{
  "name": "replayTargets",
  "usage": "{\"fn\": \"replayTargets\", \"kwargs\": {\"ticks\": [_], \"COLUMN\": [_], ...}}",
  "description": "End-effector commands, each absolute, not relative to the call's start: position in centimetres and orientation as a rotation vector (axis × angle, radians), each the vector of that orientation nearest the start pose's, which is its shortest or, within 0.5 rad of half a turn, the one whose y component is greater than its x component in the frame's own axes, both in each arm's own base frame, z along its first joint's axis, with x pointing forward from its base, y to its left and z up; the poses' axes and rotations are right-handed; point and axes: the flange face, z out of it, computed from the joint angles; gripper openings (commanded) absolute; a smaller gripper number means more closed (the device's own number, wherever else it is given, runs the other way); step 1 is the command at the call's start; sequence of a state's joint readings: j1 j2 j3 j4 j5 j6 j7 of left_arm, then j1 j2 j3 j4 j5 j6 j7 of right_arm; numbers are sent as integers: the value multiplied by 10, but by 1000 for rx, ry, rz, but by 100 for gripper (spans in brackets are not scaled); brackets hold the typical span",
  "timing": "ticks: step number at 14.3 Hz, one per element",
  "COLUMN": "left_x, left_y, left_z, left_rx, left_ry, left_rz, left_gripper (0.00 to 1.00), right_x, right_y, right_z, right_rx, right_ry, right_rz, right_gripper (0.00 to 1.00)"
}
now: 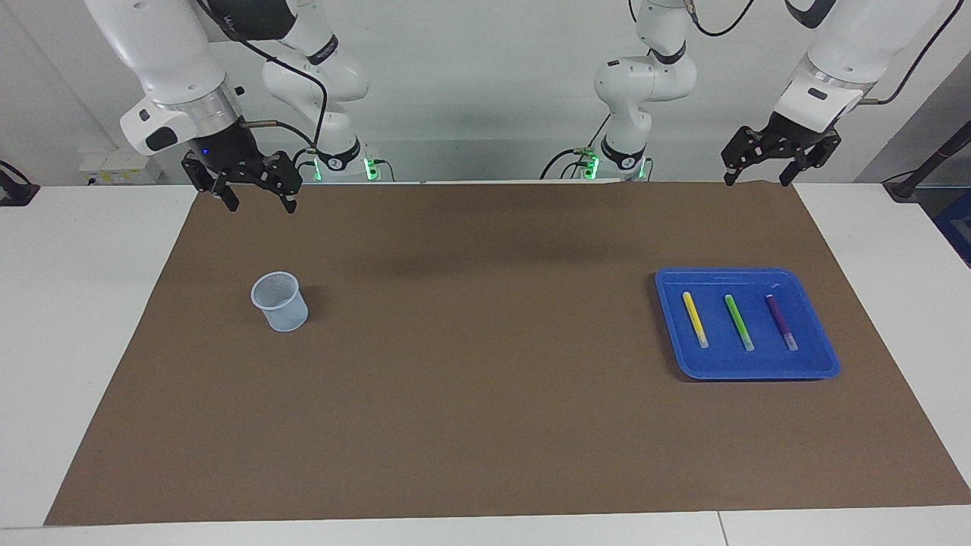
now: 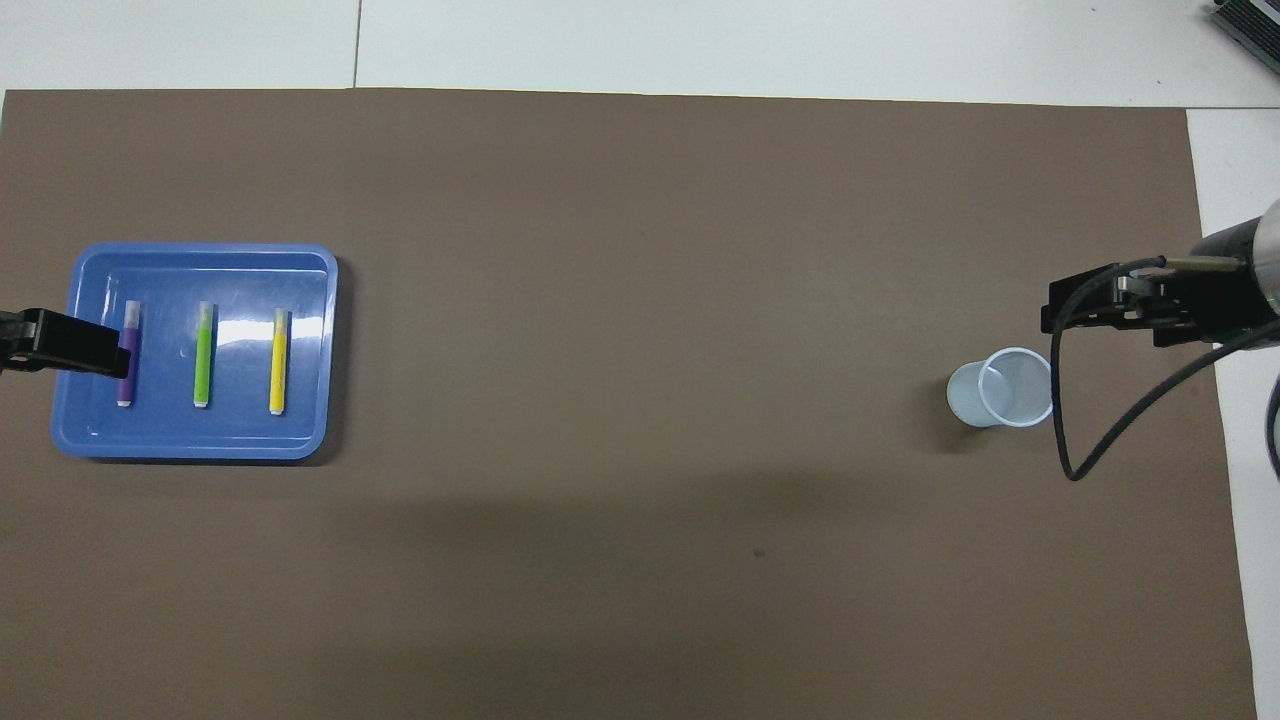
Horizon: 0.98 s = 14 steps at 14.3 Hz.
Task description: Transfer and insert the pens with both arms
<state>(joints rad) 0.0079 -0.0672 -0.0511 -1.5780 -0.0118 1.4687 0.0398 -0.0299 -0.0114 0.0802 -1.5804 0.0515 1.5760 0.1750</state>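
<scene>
Three slim marker pens, yellow (image 1: 695,319), green (image 1: 739,322) and purple (image 1: 781,321), lie side by side in a shallow blue plastic tray (image 1: 821,362) toward my left arm's end of the brown mat (image 1: 485,425). My left gripper (image 1: 758,180) and right gripper (image 1: 258,203) hang raised, jaws spread, empty. A pale plastic cup (image 1: 281,302) stands toward my right arm's end.

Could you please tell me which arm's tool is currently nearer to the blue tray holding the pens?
The left. The left tool, open and empty, hangs at the blue tray's end of the table. The right tool, also open, hangs at the other end, near the cup.
</scene>
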Motion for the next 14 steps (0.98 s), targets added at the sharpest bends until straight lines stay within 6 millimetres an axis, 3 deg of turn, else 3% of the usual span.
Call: {"fn": "replayTargets", "kwargs": {"ticks": [1, 14], "left_x": [525, 524], "left_y": [-25, -25], "left_z": [653, 653], "left_rx": [-3156, -3149], "left_ry": [117, 118], "left_rz": [73, 78], "left_gripper": [100, 100], "right_x": [548, 548], "right_y": [35, 34], "right_z": [628, 630], "right_rx": [-3108, -3121], "right_ry": [193, 112], "right_rz": [3, -2], "right_gripper": [100, 100]}}
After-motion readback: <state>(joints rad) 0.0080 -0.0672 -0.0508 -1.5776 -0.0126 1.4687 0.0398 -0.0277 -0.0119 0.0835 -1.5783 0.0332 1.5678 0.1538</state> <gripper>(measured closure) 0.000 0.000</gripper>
